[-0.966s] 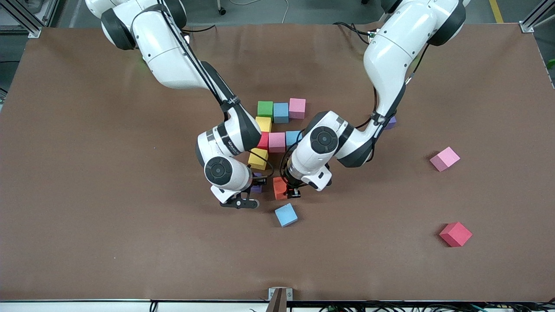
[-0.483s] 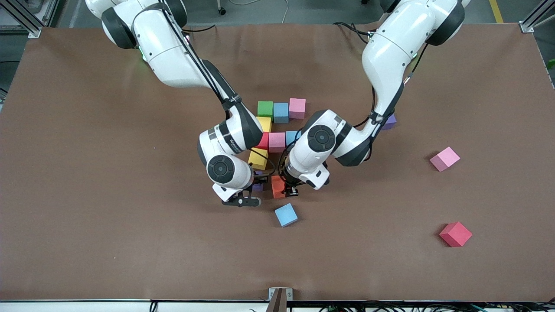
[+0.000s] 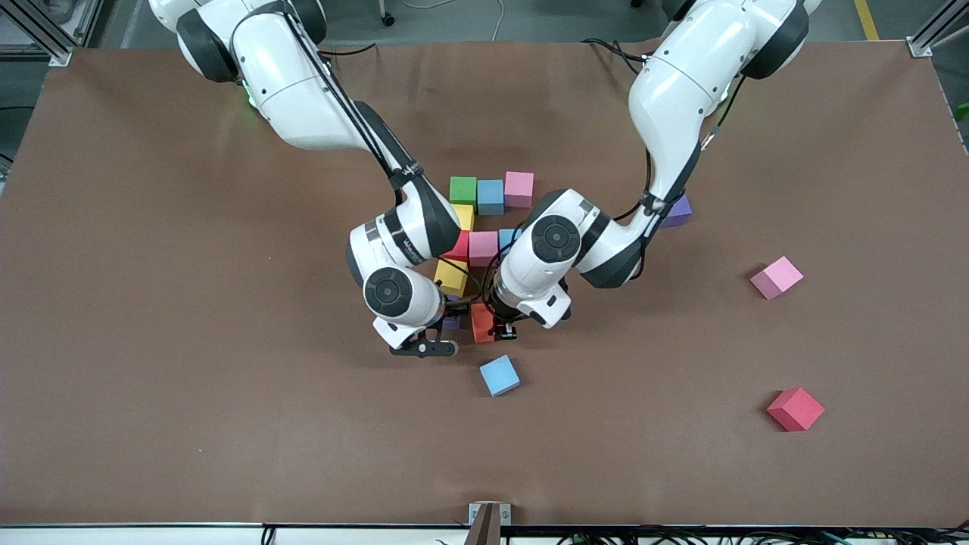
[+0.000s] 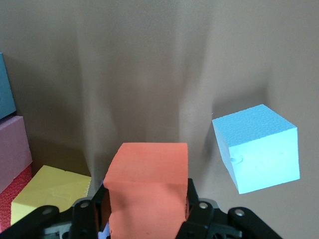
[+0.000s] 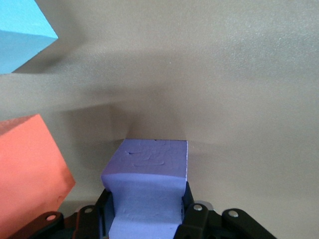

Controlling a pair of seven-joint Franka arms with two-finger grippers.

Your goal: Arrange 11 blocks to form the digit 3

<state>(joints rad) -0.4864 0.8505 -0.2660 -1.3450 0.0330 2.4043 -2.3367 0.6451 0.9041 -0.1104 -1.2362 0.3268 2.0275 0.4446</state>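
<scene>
Clamping an orange block between its fingers, the left gripper sits low over the table at the near end of the cluster, and right beside it the right gripper is closed on a purple block in the same way (from the front you only catch slivers of either cube under the wrists). The two held blocks are side by side, the purple one toward the right arm's end; whether they touch each other or the tabletop I cannot tell. Just past them, farther from the front camera, stands the partly built digit 3: a bar of green block, blue block and pink block, a yellow block under the green one, then a middle bar with a second pink block showing between a red and a blue cube half hidden by the arms, and a second yellow block nearest the grippers. A loose light-blue block lies near the grippers, closer to the front camera. Toward the left arm's end sit a stray pink block, a red block and, partly hidden by the left arm, another purple block.
</scene>
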